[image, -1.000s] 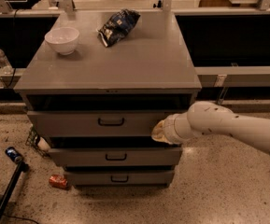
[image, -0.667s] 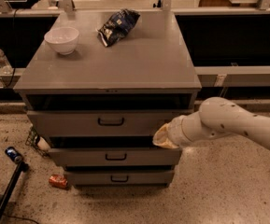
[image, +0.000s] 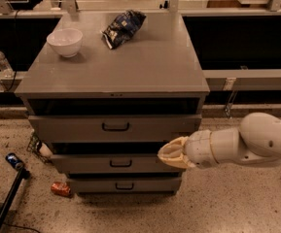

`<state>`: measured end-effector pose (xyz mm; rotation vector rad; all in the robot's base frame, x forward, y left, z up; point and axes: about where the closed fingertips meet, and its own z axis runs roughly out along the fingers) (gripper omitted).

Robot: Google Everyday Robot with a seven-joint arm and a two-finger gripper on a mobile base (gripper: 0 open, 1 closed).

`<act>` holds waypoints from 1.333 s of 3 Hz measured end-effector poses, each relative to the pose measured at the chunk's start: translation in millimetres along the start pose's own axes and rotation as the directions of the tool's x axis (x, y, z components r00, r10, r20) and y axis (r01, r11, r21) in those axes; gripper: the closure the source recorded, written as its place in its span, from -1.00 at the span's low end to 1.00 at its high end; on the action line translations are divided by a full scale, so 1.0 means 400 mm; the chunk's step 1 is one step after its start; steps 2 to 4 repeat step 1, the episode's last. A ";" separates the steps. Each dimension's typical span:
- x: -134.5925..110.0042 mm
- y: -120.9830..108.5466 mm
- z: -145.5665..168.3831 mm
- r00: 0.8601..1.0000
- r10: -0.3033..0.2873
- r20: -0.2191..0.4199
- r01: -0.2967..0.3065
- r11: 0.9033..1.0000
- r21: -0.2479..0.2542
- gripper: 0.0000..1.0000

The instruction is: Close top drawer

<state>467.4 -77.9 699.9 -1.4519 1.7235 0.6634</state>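
Note:
The top drawer (image: 81, 127) is a wide grey metal front with a small dark loop handle (image: 115, 126). It stands pulled out a little, with a dark gap above it under the cabinet top. Two shorter grey drawers (image: 81, 163) sit below it, also slightly out. My gripper (image: 169, 154) is at the end of the white arm that comes in from the right. It hangs in front of the drawers' right ends.
A white bowl (image: 65, 41) and a dark blue snack bag (image: 123, 27) lie on the cabinet top (image: 130, 67). A can (image: 61, 189), a blue object (image: 13, 160) and a black pole (image: 6, 203) lie on the speckled floor at left. A water bottle (image: 1, 61) stands at far left.
My arm and gripper have risen a little and pulled back from beside the top drawer's right end. The drawers look unmoved.

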 end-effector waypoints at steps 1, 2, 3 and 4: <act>-0.018 0.005 -0.058 0.998 0.017 0.062 -0.021 0.998 0.055 0.62; -0.018 0.005 -0.058 0.998 0.017 0.062 -0.021 0.998 0.055 0.62; -0.018 0.005 -0.058 0.998 0.017 0.062 -0.021 0.998 0.055 0.62; -0.018 0.005 -0.058 0.998 0.017 0.062 -0.021 0.998 0.055 0.62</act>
